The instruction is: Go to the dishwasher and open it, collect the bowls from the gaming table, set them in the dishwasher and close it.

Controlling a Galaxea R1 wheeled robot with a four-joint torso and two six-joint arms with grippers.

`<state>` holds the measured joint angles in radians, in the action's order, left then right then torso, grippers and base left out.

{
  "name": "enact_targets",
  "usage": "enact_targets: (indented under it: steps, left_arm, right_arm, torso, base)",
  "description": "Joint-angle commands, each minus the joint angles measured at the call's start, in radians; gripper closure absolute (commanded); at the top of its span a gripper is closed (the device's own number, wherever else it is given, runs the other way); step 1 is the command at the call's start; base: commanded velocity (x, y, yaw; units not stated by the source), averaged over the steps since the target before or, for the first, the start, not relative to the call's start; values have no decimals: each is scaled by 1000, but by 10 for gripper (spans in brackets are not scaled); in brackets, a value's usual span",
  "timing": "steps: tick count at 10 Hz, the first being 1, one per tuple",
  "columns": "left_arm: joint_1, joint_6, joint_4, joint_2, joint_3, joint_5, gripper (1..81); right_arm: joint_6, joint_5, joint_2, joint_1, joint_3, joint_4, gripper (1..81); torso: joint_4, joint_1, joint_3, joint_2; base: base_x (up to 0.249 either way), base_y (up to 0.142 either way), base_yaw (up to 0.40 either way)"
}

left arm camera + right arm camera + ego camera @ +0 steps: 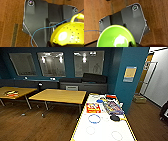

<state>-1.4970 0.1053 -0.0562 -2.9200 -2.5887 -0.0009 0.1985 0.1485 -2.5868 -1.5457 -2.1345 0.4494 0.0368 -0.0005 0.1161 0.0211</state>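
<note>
Benches fill the room in the head view: the gaming table [105, 129], a white-topped bench with a yellow edge, runs up from the lower edge, which cuts off its near end. Two plain yellow-topped benches [60, 95] stand to its left on the wooden floor [30, 124], and a dark sofa [85, 80] sits against the blue wall under three windows. On the gaming table lie colourful game boxes [93, 107], a white bowl with a blue rim [94, 118], a black paddle-like thing with a yellow handle and a blue bowl [100, 100]; two faint rings nearer the camera are too pale to identify.

In the left wrist view, a yellow perforated bowl with a loop handle [68, 35] sits right at the left tool, partly cut off by the frame, with the floor far below it. The tool's fingers are hidden behind it, so I cannot tell whether the tool is clenched or released. A thin blue cable [41, 29] crosses the dark robot plate.

In the right wrist view, a yellow-green bowl [115, 37] sits just as close at the right tool, its lower part out of frame. A dark piece overlaps its rim, but it is too unclear to say whether this tool is grasping.
</note>
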Motion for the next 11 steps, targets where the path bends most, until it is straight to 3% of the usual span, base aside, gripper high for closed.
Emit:
enact_targets:
  steps: [1, 11]
  left_arm:
    - [36, -6, -7, 5, -1, 56, 811]
    - [31, -7, -7, -16, -50, 53, 811]
  right_arm:
    - [4, -69, 14, 29, -8, -14, 811]
    - [4, -69, -26, 28, -48, -35, 811]
  torso:
    - [0, 1, 0, 0]
    - [0, 1, 0, 0]
  base:
    - [-138, 0, 0]
    - [-139, 0, 0]
